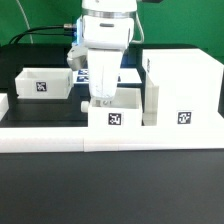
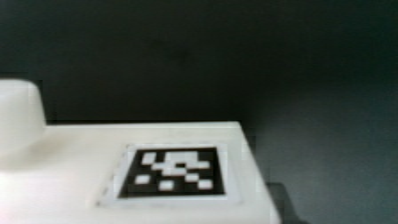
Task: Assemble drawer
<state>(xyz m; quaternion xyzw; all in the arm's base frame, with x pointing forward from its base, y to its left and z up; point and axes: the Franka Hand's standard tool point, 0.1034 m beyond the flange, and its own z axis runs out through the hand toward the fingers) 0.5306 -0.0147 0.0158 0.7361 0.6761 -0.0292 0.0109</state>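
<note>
A small open white drawer box [image 1: 128, 112] with a marker tag on its front stands in the middle of the black table. A larger white drawer housing [image 1: 185, 85], also tagged, stands close on the exterior view's right. An open white tagged tray [image 1: 45, 83] lies on the exterior view's left. My gripper [image 1: 101, 101] hangs down at the small box's left rear corner, and its fingertips are hard to make out. The wrist view shows a white tagged surface [image 2: 178, 172] close below, and no fingers show clearly there.
The marker board [image 1: 78, 74] lies behind the arm. A long white ledge [image 1: 60, 140] runs along the table's front edge. A white rounded edge [image 2: 15, 115] shows at the side of the wrist view, against the black table [image 2: 231, 60].
</note>
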